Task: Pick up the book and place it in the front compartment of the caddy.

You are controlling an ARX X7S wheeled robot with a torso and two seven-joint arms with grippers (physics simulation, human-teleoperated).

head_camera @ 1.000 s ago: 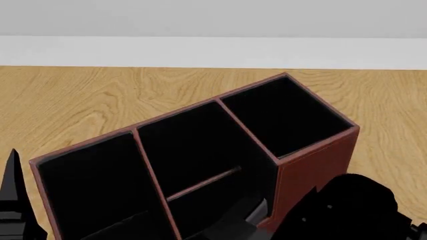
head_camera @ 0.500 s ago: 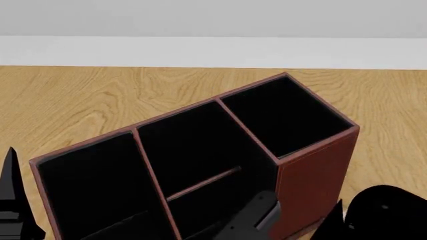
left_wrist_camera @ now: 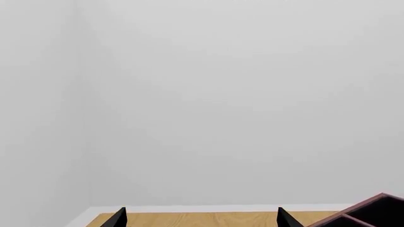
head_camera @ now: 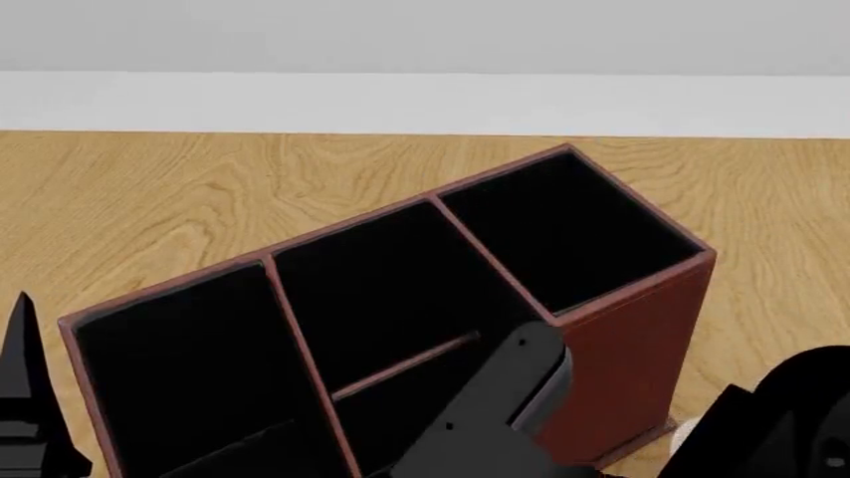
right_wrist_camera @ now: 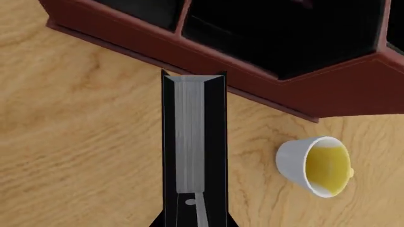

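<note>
The dark red-brown caddy [head_camera: 624,339] stands on the wooden table, its black cells open upward. The small front compartment [head_camera: 378,413] lies just in front of the short crosswise divider [head_camera: 405,363]. My right gripper [right_wrist_camera: 194,221] is shut on the black book [right_wrist_camera: 193,142], whose grey page edges face the camera. The book's far end is close to the caddy's outer wall [right_wrist_camera: 208,61]. In the head view my right gripper shows across the caddy's front edge and hides part of the front compartment. My left gripper [left_wrist_camera: 200,218] is open and empty; one finger [head_camera: 27,398] shows left of the caddy.
A white mug with a yellow inside [right_wrist_camera: 315,165] lies on its side on the table beside the caddy's corner. My right arm [head_camera: 783,428] fills the lower right of the head view. A white wall runs behind the table's far edge.
The book has risen up at the caddy's front edge. My right arm has moved right in the head view. The left gripper has not moved.
</note>
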